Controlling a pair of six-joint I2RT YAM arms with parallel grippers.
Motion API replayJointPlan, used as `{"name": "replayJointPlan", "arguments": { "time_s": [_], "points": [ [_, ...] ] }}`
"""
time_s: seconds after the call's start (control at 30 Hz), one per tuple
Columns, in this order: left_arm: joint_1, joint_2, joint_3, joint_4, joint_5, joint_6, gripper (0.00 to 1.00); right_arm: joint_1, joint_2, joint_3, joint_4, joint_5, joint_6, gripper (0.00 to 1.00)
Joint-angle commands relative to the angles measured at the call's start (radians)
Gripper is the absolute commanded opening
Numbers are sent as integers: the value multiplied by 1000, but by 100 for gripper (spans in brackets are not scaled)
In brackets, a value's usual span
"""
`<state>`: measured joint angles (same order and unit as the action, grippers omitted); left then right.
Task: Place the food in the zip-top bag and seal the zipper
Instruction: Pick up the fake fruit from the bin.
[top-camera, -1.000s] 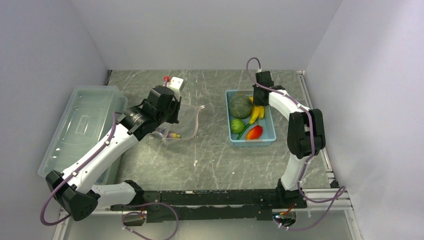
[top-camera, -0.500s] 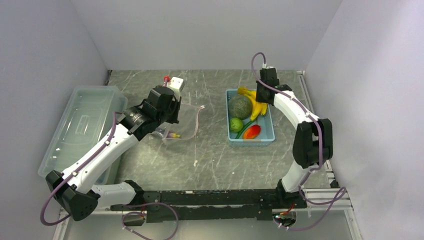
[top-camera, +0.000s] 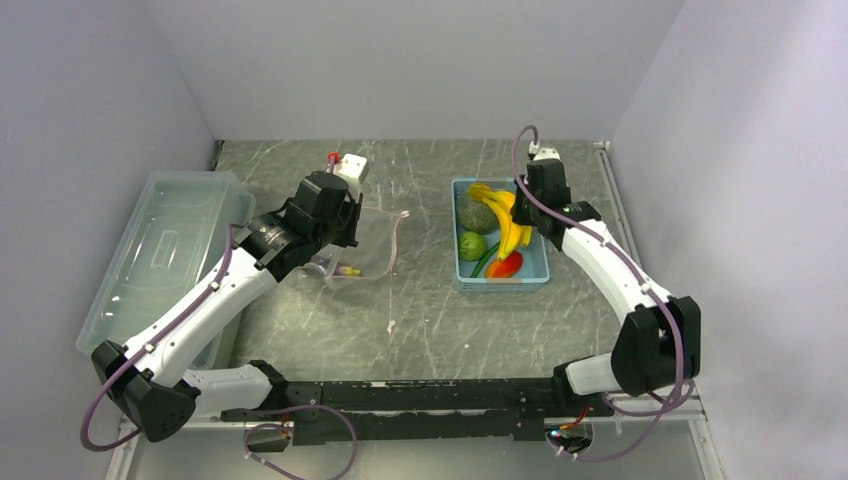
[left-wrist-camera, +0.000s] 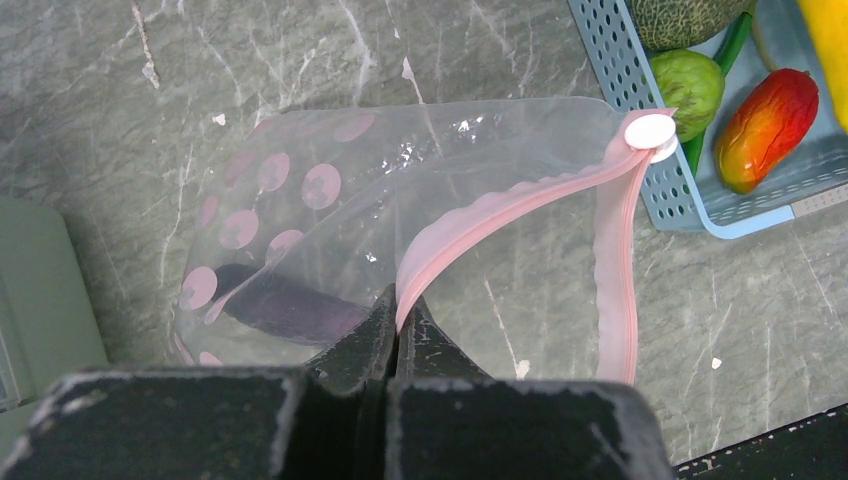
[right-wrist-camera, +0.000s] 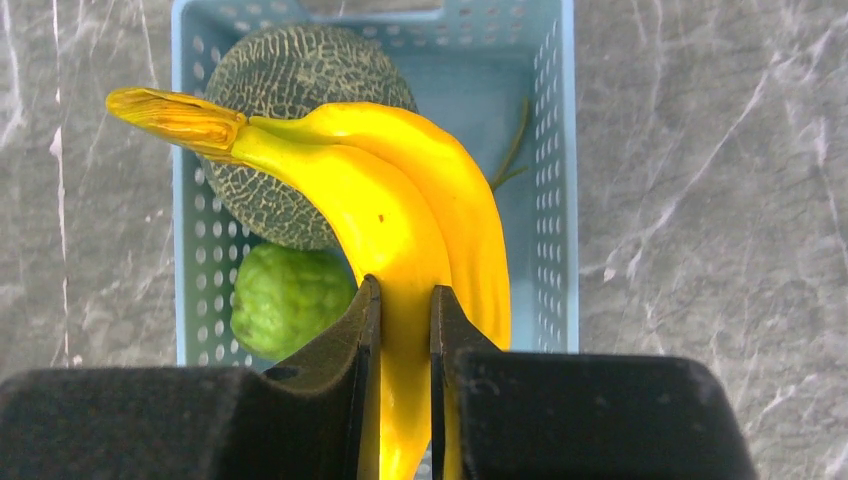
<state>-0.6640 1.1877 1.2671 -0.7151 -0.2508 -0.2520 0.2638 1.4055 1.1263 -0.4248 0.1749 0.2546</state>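
Observation:
My left gripper (left-wrist-camera: 398, 310) is shut on the pink zipper (left-wrist-camera: 500, 210) of the clear zip-top bag (left-wrist-camera: 420, 200) and holds its mouth open above the table; the bag also shows in the top view (top-camera: 375, 240). A purple eggplant (left-wrist-camera: 285, 305) lies inside the bag. My right gripper (right-wrist-camera: 402, 310) is shut on the yellow banana (right-wrist-camera: 390, 215) and holds it above the light-blue basket (right-wrist-camera: 560, 150); the banana also shows in the top view (top-camera: 505, 222). In the basket lie the dark green round fruit (right-wrist-camera: 300, 80), the lime-green fruit (right-wrist-camera: 290, 295), the red-orange fruit (left-wrist-camera: 765, 125) and the thin green vegetable (left-wrist-camera: 728, 45).
A large translucent bin (top-camera: 165, 250) stands at the table's left. The basket (top-camera: 465, 275) stands right of the bag. Grey walls close in the back and both sides.
My right gripper has lifted the banana out of the basket and pulled back toward the near side. The left gripper and the bag have not moved.

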Motion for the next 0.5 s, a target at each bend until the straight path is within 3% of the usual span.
{"name": "replayJointPlan", "arguments": {
  "time_s": [0.0, 0.2, 0.33, 0.47],
  "points": [
    [4, -30, 2, 28, 11, 6, 0, 5, -97, -87, 110, -61, -10, 0],
    [4, -29, 2, 29, 13, 7, 0, 8, -136, -206, 262, -152, -37, 0],
    [5, -30, 2, 28, 10, 7, 0, 9, -96, -202, 311, -147, -28, 1],
    [4, -30, 3, 28, 7, 6, 0, 10, -63, -190, 313, -143, -32, 30]
  ]
}}
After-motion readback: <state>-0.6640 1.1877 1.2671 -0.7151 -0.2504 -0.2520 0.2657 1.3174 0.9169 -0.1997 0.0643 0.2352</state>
